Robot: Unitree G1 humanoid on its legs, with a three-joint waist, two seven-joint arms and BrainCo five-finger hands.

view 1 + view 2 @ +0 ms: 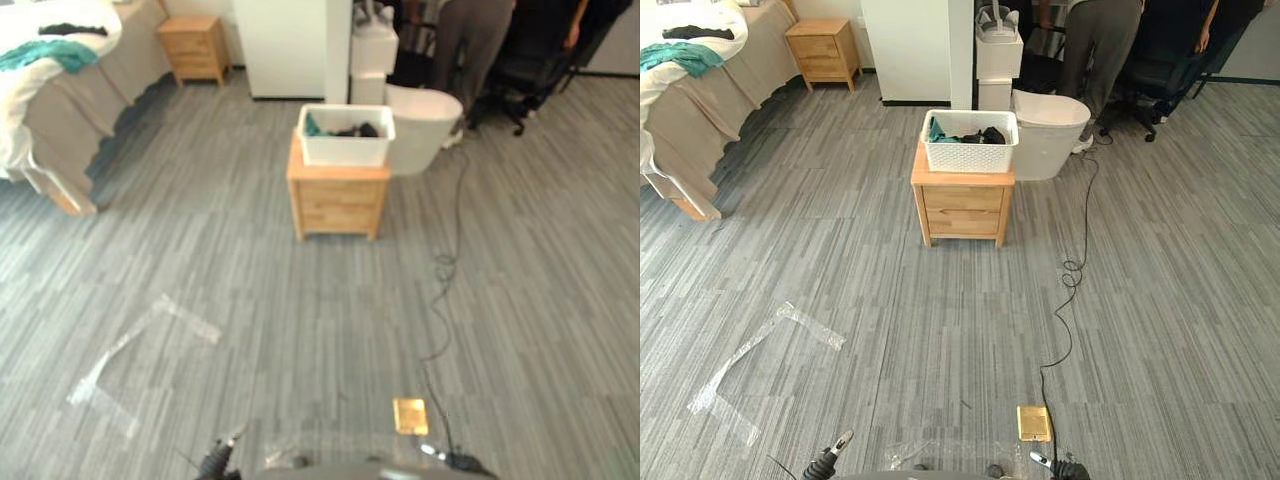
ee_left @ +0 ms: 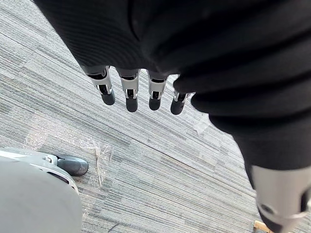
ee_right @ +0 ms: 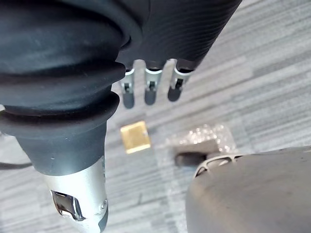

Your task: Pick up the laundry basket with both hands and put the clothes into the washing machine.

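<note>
Left hand (image 2: 146, 39): its fingers (image 2: 131, 94) hang straight and slightly apart, tips towards the floor (image 1: 890, 300), holding nothing.
Right hand (image 3: 160, 29): its fingers (image 3: 150, 92) are likewise straight and empty, hanging over a small gold square plate (image 3: 135, 137) that lies on the floor.
Why the hands hang so: probably because nothing is within reach. The basket is well apart from the robot, across open floor, so both arms rest low at its sides.
Laundry basket (image 1: 969, 140): it stands upright on a wooden nightstand (image 1: 962, 210) in the middle of the room and covers nearly the whole top, its sides close to the top's edges.
Why it sits there: raised on the nightstand, its rim should be easier for two hands to reach than it would be on the floor.
Basket's look: white, rectangular, with perforated walls and a plain rim. It looks light and stiff.
Clothes (image 1: 985, 134): a small heap of dark cloth with some teal, lying below the rim.
Washing machine: likely the white rounded appliance (image 1: 1048, 130) just beside the nightstand's far right corner. Its opening cannot be made out.
Surroundings: a bed (image 1: 690, 90) at the far left, and a person (image 1: 1100, 40) standing at the back.
Step in hand: the approach; the basket is not yet grasped.
</note>
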